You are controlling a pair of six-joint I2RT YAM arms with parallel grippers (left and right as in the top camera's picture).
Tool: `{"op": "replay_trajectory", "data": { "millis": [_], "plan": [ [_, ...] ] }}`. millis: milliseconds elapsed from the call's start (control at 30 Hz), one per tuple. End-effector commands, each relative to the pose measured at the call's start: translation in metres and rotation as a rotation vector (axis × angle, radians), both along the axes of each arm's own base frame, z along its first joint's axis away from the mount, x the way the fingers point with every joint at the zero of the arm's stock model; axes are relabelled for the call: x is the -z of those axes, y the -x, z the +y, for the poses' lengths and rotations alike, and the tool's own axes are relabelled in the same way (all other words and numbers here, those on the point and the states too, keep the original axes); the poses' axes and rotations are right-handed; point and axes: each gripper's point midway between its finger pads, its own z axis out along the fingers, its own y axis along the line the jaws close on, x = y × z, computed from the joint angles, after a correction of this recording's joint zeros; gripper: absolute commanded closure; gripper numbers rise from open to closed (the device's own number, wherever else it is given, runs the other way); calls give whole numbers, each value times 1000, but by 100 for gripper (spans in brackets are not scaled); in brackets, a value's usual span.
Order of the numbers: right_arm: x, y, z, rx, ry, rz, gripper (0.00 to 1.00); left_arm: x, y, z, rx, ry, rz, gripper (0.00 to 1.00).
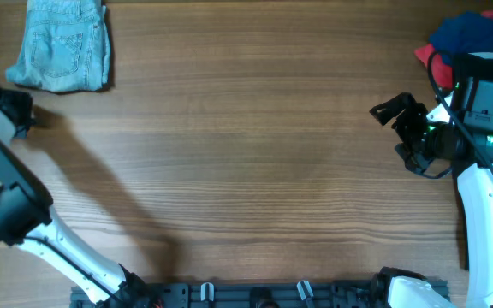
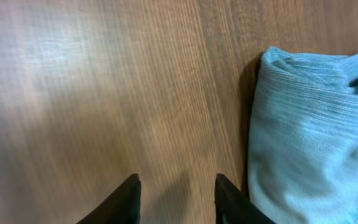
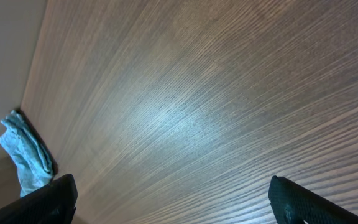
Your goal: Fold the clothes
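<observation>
Light blue denim shorts (image 1: 62,47) lie folded at the table's far left corner, seen again in the left wrist view (image 2: 309,124) and small in the right wrist view (image 3: 27,155). My left gripper (image 2: 177,190) is open over bare wood just beside the shorts' edge, nothing between its fingers (image 2: 129,199); from overhead it sits at the left edge (image 1: 17,109), below the shorts. A dark blue garment (image 1: 478,34) and a red one (image 1: 424,56) are heaped at the far right. My right gripper (image 1: 403,137) hangs wide open and empty (image 3: 173,193) in front of that heap.
The wooden table (image 1: 246,154) spans the whole view. The right arm's body (image 1: 486,103) covers part of the heap. The arm bases (image 1: 255,295) line the near edge.
</observation>
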Motion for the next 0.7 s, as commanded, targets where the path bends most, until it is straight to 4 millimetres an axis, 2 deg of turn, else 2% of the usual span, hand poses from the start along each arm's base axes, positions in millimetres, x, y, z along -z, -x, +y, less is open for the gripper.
{"op": "replay_trajectory", "data": {
  "millis": [0,100,167,200,233,367,500,667],
  "plan": [
    [1,-1,3,-2,-16,5,0,-71,5,-27,90,99,-119,45],
    [1,-1,3,-2,-16,5,0,-109,22,-58,154,219,-163,34],
    [1,-1,3,-1,-16,5,0,-135,34,-76,190,263,-185,16],
    [1,-1,3,-1,-16,5,0,-152,41,-89,250,255,-198,14],
    [1,-1,3,-1,-16,5,0,-167,46,-97,294,226,-209,13],
    [1,-1,3,-2,-16,5,0,-207,65,-132,387,186,-225,12],
    [1,-1,3,-2,-16,5,0,-257,82,-182,566,152,-321,15],
    [1,-1,3,-2,-16,5,0,-320,133,-245,717,9,-407,17]
  ]
}}
